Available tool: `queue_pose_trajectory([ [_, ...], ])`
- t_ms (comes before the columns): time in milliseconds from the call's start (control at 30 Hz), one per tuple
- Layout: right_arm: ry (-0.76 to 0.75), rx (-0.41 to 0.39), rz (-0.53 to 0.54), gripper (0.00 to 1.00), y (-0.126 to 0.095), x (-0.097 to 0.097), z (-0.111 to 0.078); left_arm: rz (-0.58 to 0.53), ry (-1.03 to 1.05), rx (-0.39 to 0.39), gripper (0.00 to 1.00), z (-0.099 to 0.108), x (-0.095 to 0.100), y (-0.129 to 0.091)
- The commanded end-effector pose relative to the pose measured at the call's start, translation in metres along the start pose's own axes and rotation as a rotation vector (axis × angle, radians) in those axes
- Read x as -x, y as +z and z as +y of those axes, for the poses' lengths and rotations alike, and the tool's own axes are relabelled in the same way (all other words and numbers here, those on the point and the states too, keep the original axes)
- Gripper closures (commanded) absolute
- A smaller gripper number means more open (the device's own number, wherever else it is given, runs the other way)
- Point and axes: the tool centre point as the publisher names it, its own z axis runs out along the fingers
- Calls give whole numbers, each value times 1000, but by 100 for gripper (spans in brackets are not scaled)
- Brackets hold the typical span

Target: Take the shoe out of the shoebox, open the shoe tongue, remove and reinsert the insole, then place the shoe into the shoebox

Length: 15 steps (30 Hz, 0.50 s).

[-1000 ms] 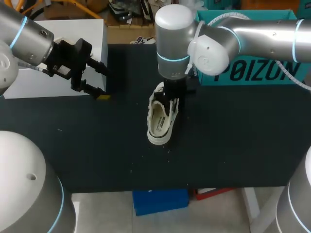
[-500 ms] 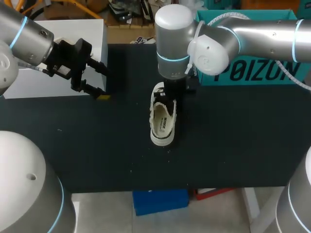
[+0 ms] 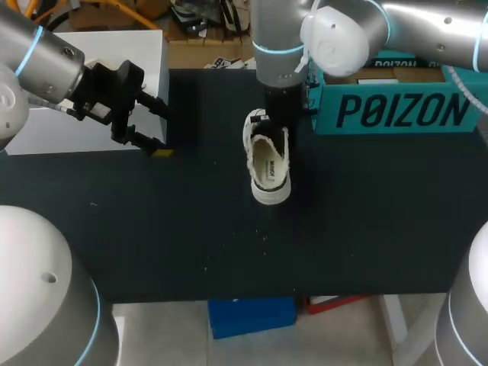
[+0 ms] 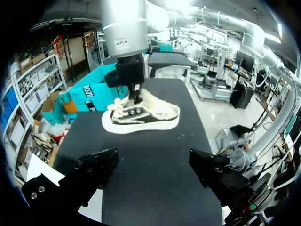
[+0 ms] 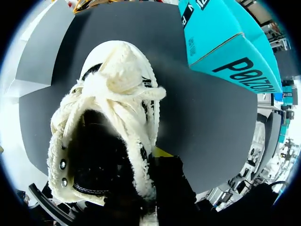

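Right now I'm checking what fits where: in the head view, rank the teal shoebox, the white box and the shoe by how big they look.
1. teal shoebox and white box: they look about alike and each is partly hidden, so I won't rank them.
2. shoe: clearly the smallest.

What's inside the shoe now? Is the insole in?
Yes: the head view shows a pale printed insole lying in the shoe. Its toe end is hidden under the laces and the right gripper; the right wrist view shows only darkness inside.
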Motion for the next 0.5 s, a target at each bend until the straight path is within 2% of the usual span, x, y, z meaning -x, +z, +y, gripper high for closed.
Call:
queue_pose_trajectory([
  [33,-13,18,-3,100,-89,29,-3,0,-1,5,0,0,-1,0],
  [200,-62,40,-18,100,-137,50,2,0,-1,5,0,0,-1,0],
  [333,-164,63,-4,100,-164,65,7,0,-1,5,0,0,-1,0],
  [400,-279,74,5,100,-172,72,10,0,-1,5,0,0,-1,0],
  [500,-550,93,-14,100,-179,81,10,0,-1,5,0,0,-1,0],
])
